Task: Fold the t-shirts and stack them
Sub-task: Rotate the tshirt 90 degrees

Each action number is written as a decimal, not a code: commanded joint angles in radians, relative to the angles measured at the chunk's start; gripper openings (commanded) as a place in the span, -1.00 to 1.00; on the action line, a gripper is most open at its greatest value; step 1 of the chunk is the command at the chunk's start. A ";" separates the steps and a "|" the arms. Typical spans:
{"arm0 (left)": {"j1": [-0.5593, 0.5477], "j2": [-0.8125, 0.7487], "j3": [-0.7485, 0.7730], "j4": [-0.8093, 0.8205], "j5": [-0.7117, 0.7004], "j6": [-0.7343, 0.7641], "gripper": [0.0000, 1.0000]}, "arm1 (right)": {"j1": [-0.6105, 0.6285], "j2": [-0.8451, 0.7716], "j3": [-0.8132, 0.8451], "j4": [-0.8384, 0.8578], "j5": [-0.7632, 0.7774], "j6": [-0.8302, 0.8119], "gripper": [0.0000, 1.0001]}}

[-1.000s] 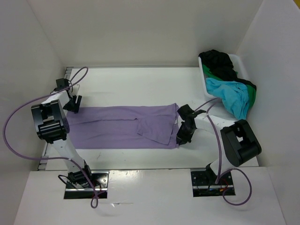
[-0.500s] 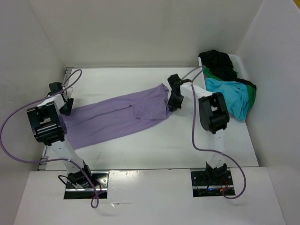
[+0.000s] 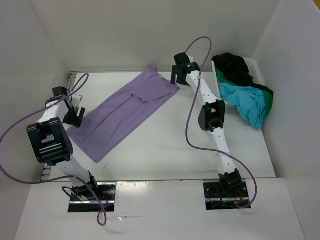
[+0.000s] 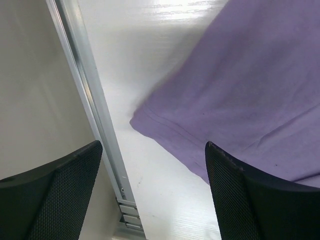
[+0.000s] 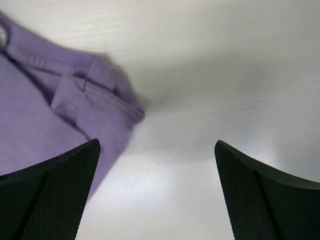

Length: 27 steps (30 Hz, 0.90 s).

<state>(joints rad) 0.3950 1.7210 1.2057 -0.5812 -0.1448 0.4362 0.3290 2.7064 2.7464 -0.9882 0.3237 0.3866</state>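
Top external view: shows a white table (image 3: pixel 165 150) boxed in by white walls. Holds both arms, the left arm (image 3: pixel 47 142) bent at 9 o'clock and the right arm (image 3: pixel 212 117) stretched far toward 12 o'clock. Carries the lavender shirt (image 3: pixel 125 112) flat on a diagonal, with its lower corner near 8 o'clock, its upper end at 12 o'clock, and a flap folded over the body near the top. Keeps the white bin (image 3: pixel 218 85) at 2 o'clock, heaped with the black shirt (image 3: pixel 232 65) at the back, the turquoise shirt (image 3: pixel 245 102) spilling over the near rim, and the green shirt (image 3: pixel 269 102), seemingly underneath and mostly buried. Places the left gripper (image 3: pixel 75 114) at the lavender shirt's 9 o'clock edge and the right gripper (image 3: pixel 177 75) just beside its 1 o'clock corner.

Left wrist view: fingers (image 4: pixel 55 190) spread wide, gripping nothing, with a hemmed shirt corner on the table below the gap and a metal rail (image 4: pixel 95 115) at 9 o'clock.

Right wrist view: fingers (image 5: pixel 50 190) spread wide too, empty, with a bunched shirt edge at 10 o'clock and bare table under the gap.
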 commanded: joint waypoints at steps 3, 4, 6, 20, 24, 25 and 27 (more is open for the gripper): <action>0.002 0.028 0.020 0.006 -0.007 -0.030 0.80 | 0.050 -0.420 -0.169 -0.015 0.041 -0.063 1.00; 0.002 0.037 0.009 0.039 -0.030 -0.030 0.80 | 0.085 -0.466 -0.207 -0.003 0.051 -0.074 1.00; 0.002 0.069 -0.001 0.061 -0.041 -0.021 0.80 | 0.123 -0.606 -0.357 0.042 0.051 -0.092 1.00; -0.048 0.091 -0.168 0.046 0.056 0.054 -0.44 | 0.458 -1.092 -1.264 0.276 -0.020 0.199 1.00; -0.068 0.009 -0.264 -0.006 0.111 0.096 -0.86 | 0.481 -1.197 -1.375 0.276 -0.020 0.282 1.00; -0.068 -0.010 -0.282 -0.017 0.126 0.108 -0.86 | 0.481 -1.250 -1.427 0.266 -0.020 0.300 1.00; -0.077 -0.086 -0.343 -0.046 0.149 0.143 -0.86 | 0.513 -1.309 -1.514 0.266 -0.020 0.365 1.00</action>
<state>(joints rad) 0.3290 1.6810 0.9615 -0.4576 -0.1047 0.5289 0.7998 1.5570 1.2991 -0.7612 0.2951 0.6312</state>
